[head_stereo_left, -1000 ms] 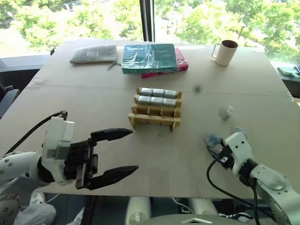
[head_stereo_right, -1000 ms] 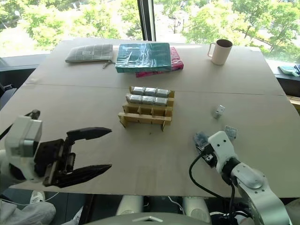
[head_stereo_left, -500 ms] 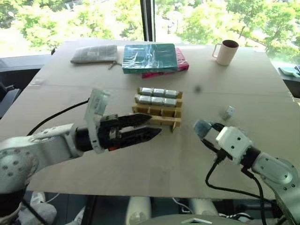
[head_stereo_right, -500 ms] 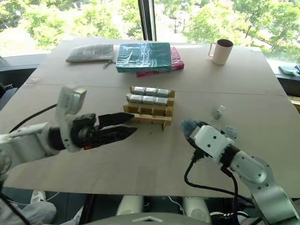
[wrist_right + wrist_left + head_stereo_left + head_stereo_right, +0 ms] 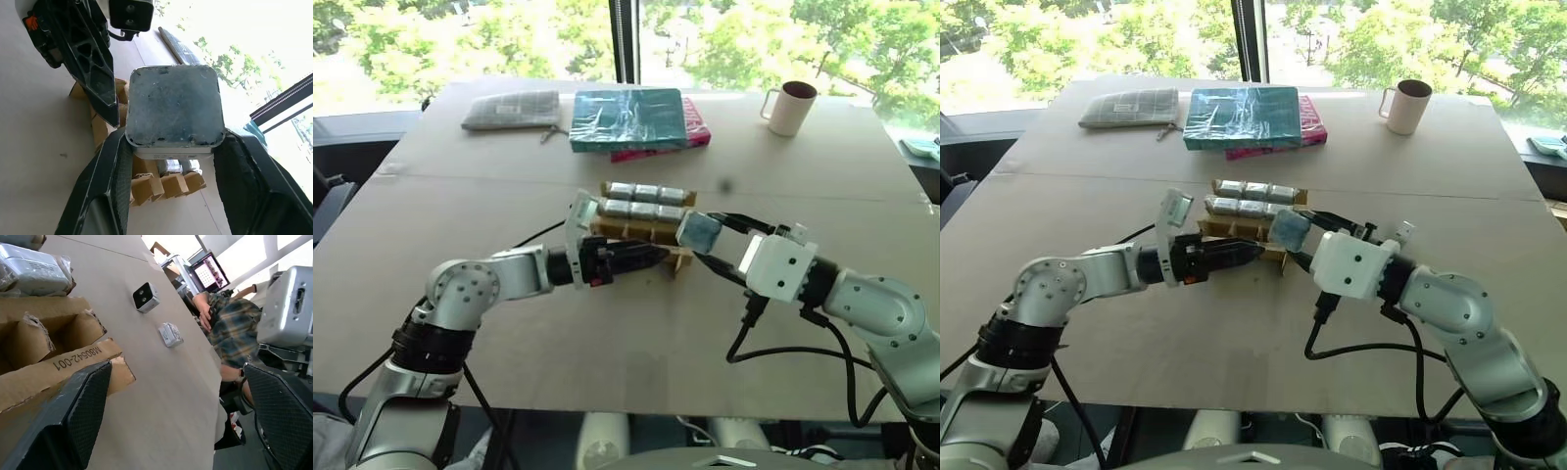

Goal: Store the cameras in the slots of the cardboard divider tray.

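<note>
Jaws of the right gripper (image 5: 168, 161) are clamped on a camera (image 5: 173, 107), held above the near edge of the cardboard divider tray (image 5: 1244, 243); jaws of the left gripper (image 5: 1249, 253) stand wide apart at the tray's near edge, tips toward its right end. The tray's two far rows each hold three cameras (image 5: 644, 201); its near slots are empty. Two more cameras (image 5: 156, 316) lie on the table (image 5: 460, 206).

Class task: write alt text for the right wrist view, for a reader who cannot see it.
The right gripper clamps a small boxy silver-grey camera between its two black fingers. Beyond it lies the light tan cardboard divider tray, with the left gripper's black fingers beside it.
</note>
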Controlling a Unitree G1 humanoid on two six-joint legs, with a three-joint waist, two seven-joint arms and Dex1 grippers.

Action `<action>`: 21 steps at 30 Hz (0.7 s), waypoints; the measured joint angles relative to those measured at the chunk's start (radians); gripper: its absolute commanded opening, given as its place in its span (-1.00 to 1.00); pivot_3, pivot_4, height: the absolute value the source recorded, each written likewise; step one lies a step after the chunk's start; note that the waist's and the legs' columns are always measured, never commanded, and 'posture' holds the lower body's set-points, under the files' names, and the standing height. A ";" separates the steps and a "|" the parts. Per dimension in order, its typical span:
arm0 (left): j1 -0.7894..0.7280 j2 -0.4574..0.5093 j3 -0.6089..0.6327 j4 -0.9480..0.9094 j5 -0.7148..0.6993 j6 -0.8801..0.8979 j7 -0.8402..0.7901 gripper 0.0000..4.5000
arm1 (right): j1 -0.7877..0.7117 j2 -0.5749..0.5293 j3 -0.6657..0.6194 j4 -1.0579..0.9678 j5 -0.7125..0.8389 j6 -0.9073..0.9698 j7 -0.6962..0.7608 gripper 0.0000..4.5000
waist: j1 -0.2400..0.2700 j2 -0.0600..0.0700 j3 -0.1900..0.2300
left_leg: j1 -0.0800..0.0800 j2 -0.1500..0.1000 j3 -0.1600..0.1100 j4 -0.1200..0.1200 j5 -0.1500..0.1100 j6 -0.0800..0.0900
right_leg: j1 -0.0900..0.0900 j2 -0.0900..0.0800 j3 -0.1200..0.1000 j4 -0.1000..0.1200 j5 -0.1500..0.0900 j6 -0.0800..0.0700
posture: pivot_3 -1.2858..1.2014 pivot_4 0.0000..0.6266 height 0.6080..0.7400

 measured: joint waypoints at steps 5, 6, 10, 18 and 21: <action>0.051 0.002 0.091 -0.036 -0.026 0.049 -0.086 1.00 | 0.000 -0.001 0.004 0.031 -0.003 0.003 0.022 -0.19 | -0.003 0.000 0.000 | 0.002 0.000 -0.001 0.001 0.000 0.000 | 0.002 -0.002 -0.001 0.001 0.000 0.001 | 0.03 -0.52 1.00; 0.068 0.002 0.100 -0.045 -0.023 0.054 -0.106 1.00 | 0.004 -0.001 0.005 0.035 -0.006 0.002 0.023 -0.19 | -0.003 0.000 0.000 | 0.002 0.000 -0.002 0.001 0.000 0.000 | 0.002 -0.002 -0.001 0.001 0.000 0.001 | 0.03 -0.52 1.00; 0.107 0.002 0.111 -0.048 0.034 0.061 -0.168 1.00 | 0.006 0.002 0.021 0.060 -0.018 -0.014 0.031 -0.19 | -0.004 0.000 0.000 | 0.002 0.000 -0.005 0.001 0.000 0.000 | 0.002 -0.002 -0.001 0.001 0.000 0.001 | 0.03 -0.52 1.00; 0.095 -0.054 0.110 0.014 0.174 0.040 -0.268 1.00 | -0.020 0.022 0.053 0.079 -0.022 -0.057 0.067 -0.19 | -0.002 0.000 0.000 | 0.001 -0.001 -0.006 0.001 0.000 0.000 | 0.002 -0.001 -0.002 0.001 0.000 0.001 | 0.03 -0.52 1.00; 0.053 -0.094 0.109 0.030 0.207 0.040 -0.276 1.00 | -0.027 0.022 0.074 0.108 -0.028 -0.071 0.082 -0.19 | -0.002 0.000 0.000 | 0.001 -0.001 -0.006 0.002 0.000 0.000 | 0.002 -0.001 -0.002 0.001 0.000 0.001 | 0.03 -0.52 1.00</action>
